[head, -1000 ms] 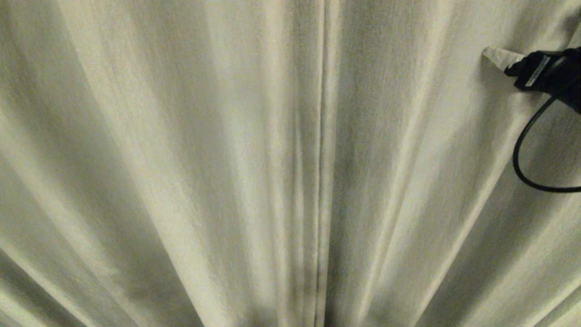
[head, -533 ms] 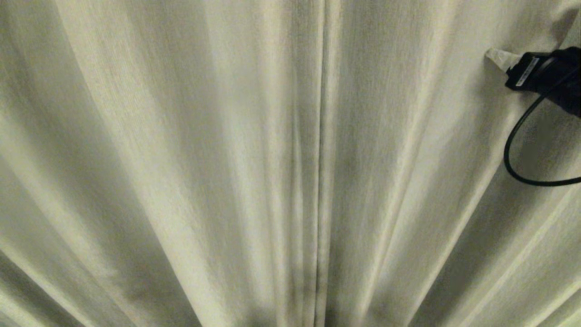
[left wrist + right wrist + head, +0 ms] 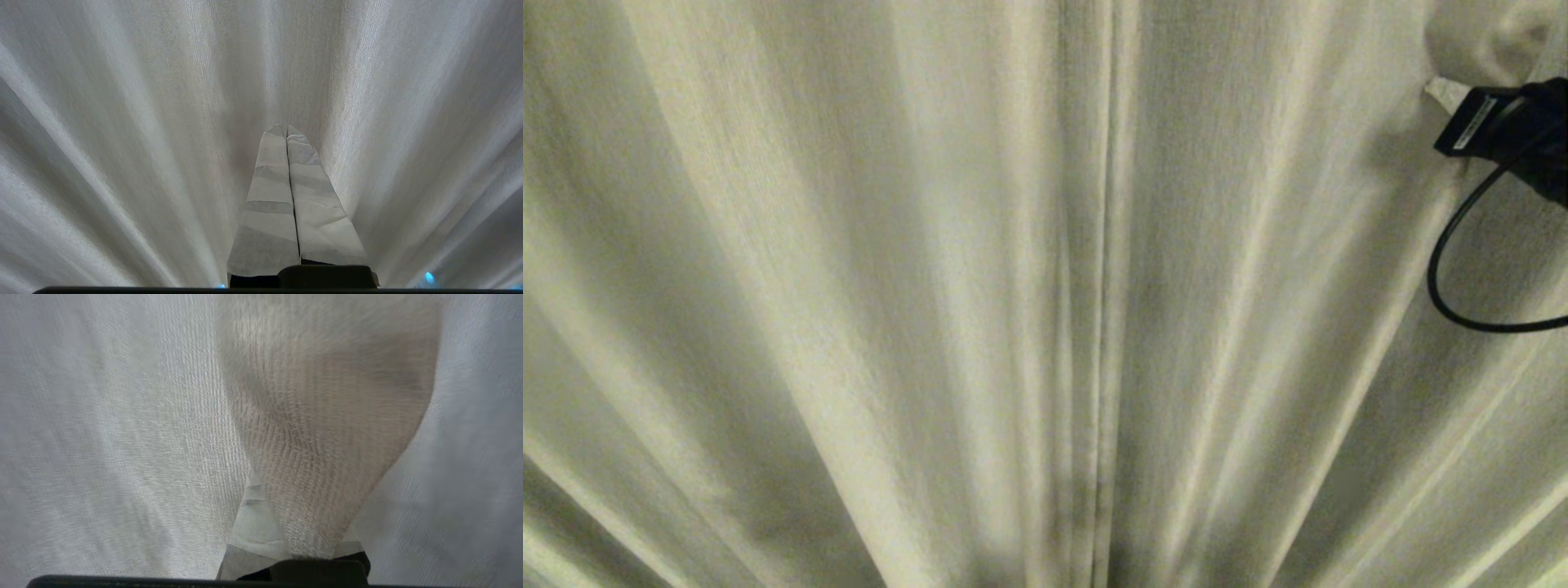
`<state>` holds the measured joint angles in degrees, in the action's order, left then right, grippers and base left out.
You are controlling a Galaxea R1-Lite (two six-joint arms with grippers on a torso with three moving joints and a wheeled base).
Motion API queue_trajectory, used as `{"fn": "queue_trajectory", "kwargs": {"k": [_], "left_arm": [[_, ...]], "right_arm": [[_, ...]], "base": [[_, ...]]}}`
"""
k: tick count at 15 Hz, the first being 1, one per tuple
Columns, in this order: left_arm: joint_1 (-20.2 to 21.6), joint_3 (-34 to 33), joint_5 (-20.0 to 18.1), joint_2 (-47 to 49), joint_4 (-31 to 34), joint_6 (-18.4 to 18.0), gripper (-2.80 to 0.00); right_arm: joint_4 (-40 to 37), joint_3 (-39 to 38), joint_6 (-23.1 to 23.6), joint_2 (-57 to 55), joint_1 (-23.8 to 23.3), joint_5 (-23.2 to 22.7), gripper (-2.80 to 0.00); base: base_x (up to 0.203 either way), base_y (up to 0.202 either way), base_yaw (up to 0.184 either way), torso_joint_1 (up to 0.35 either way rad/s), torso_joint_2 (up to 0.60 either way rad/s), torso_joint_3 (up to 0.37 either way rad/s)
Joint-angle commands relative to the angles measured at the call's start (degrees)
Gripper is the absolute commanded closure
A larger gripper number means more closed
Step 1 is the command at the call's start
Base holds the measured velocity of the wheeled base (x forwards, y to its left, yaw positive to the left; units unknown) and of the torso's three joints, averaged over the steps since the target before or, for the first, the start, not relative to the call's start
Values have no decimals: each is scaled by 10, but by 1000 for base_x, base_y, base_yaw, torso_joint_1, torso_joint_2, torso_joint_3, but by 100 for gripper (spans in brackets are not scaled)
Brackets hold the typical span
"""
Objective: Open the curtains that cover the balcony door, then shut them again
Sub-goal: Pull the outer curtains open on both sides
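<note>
Between our right gripper's (image 3: 286, 539) fingers we are clamping a fold of the curtains (image 3: 931, 286); drapes not yet parted.

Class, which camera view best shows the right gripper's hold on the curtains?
Right wrist view: a fold of the curtains is pinched in the right gripper. Head view shows only its tip at the edge; left wrist view misses it.

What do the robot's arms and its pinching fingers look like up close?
The left gripper has two long tapering fingers wrapped in pale grey-white tape bands, on a black base. The right gripper has the same pale tips on a black body with a small white label, and a thin black cable looping below.
</note>
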<state>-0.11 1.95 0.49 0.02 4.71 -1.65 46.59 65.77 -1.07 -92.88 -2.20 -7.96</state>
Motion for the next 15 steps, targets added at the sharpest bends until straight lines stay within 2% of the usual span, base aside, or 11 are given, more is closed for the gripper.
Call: {"fn": "queue_trajectory", "kwargs": {"k": [1,8,11,15], "left_arm": [[0,0,0,0,0,0,0],[0,1,0,0,0,0,0],[0,0,0,0,0,0,0],[0,0,0,0,0,0,0]], "right_arm": [[5,1,-1,6,-1,0,0],[4,22,9,38,-14,1,0],[0,24,15,52,-45,1,0],[-5,23,14,62,-118,-1,0]], "base": [[0,0,0,0,0,0],[0,0,0,0,0,0],[0,0,0,0,0,0],[0,0,0,0,0,0]]}}
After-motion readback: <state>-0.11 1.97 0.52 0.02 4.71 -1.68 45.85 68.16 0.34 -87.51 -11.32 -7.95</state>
